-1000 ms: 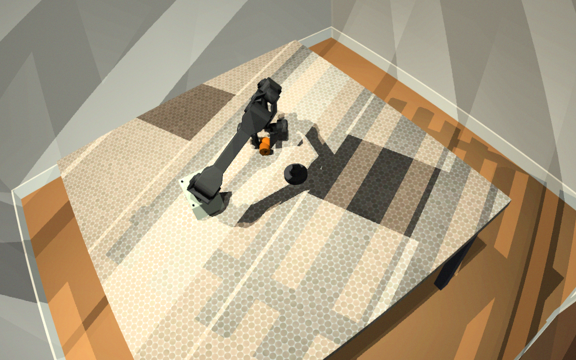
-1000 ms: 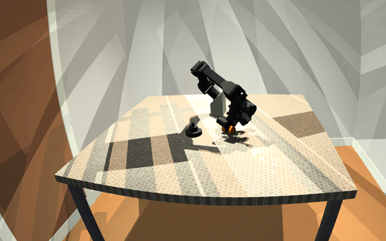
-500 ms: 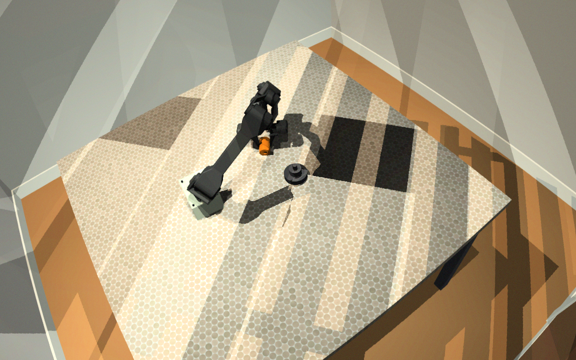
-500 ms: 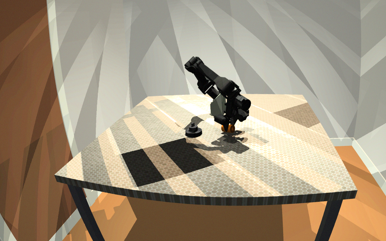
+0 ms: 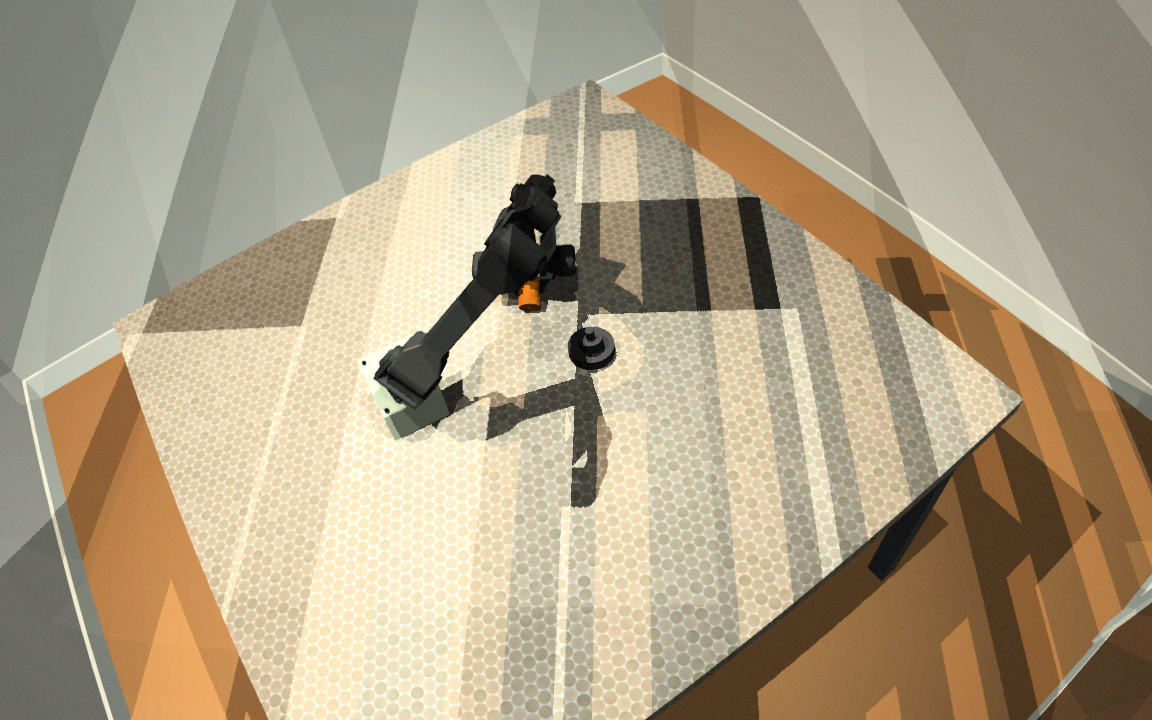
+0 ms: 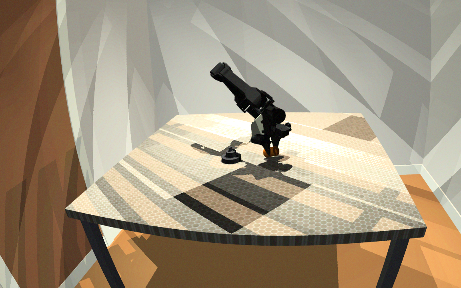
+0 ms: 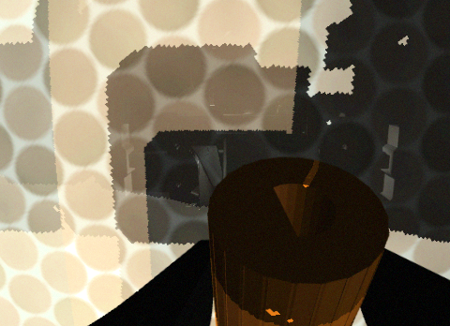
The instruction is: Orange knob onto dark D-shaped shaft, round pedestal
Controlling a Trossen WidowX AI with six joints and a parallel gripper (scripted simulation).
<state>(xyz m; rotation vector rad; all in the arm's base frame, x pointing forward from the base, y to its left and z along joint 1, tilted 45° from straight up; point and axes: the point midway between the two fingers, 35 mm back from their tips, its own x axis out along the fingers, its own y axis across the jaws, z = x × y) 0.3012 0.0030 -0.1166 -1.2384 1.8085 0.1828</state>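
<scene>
The orange knob (image 5: 527, 294) (image 6: 271, 151) (image 7: 294, 283) is a short cylinder lying low at the table top, between my two black fingers. My gripper (image 5: 530, 291) (image 6: 271, 148) (image 7: 283, 254) is shut on it, one finger on each side in the wrist view. The knob's end face is in shadow and points toward the wrist camera. The round dark pedestal (image 5: 591, 350) (image 6: 231, 157) with its dark shaft (image 5: 592, 336) (image 6: 230, 149) stands upright a short way from the knob. The shaft's flat side does not show.
The arm's base (image 5: 410, 402) stands on the dotted table (image 5: 741, 447) (image 6: 332, 186). A clear wall (image 5: 875, 192) surrounds the floor below. Patchy shadows cover the table.
</scene>
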